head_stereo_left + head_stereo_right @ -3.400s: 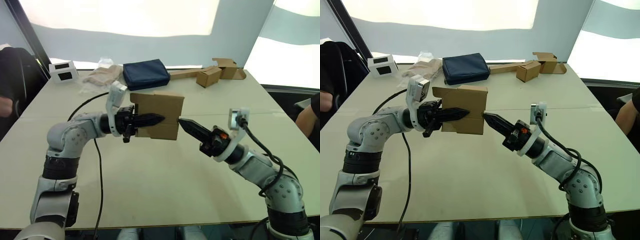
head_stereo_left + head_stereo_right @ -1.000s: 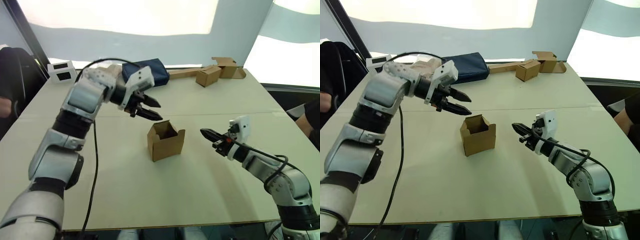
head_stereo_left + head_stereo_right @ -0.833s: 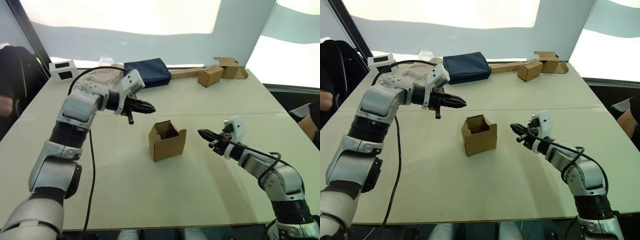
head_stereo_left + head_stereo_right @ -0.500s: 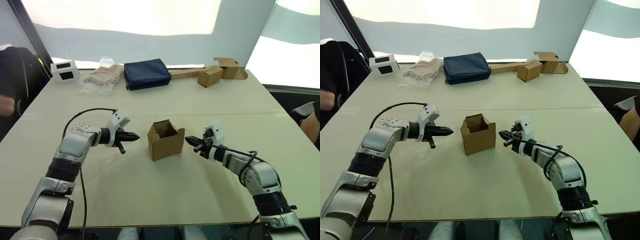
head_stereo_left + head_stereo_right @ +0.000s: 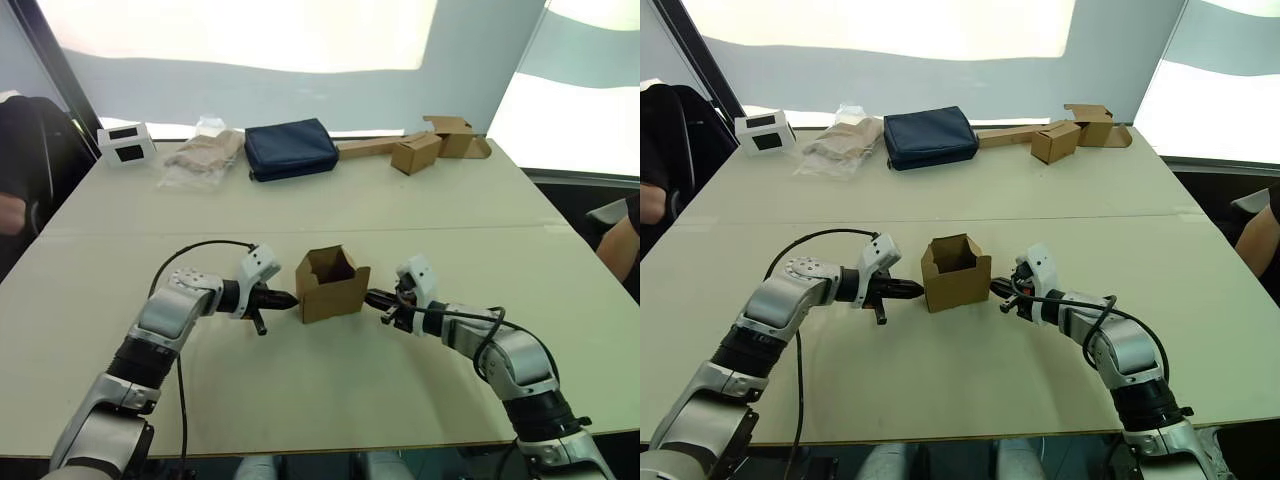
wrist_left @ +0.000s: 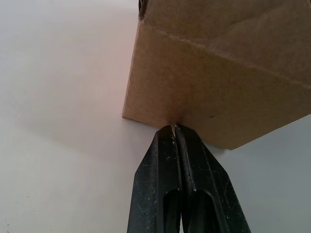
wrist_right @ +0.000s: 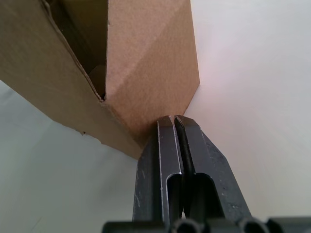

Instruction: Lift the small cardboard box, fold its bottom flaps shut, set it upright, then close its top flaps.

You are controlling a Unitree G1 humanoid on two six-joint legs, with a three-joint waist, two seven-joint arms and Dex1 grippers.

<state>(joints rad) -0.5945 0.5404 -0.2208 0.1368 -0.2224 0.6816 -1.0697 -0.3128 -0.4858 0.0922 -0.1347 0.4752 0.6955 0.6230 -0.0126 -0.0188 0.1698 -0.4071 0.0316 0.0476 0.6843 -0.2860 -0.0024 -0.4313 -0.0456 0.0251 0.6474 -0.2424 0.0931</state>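
The small cardboard box (image 5: 331, 285) stands upright on the table near its middle, its top flaps (image 5: 332, 262) raised and the inside open to view. Its bottom flaps are hidden underneath. My left gripper (image 5: 290, 297) is shut and empty, its tips touching the box's left wall low down, as the left wrist view (image 6: 174, 127) shows. On the other side my right gripper (image 5: 371, 296) is also shut and empty, with its tips against the box's lower right edge (image 7: 170, 118).
At the table's back lie a navy pouch (image 5: 291, 147), a plastic-wrapped tan bundle (image 5: 203, 154), a small white device (image 5: 126, 141) and two small boxes joined by a cardboard strip (image 5: 425, 147). A person sits at the left edge (image 5: 18, 180), another at the right edge (image 5: 620, 235).
Both grippers have moved down and now touch the box's two sides. The box was held up between them before and now stands on the table.
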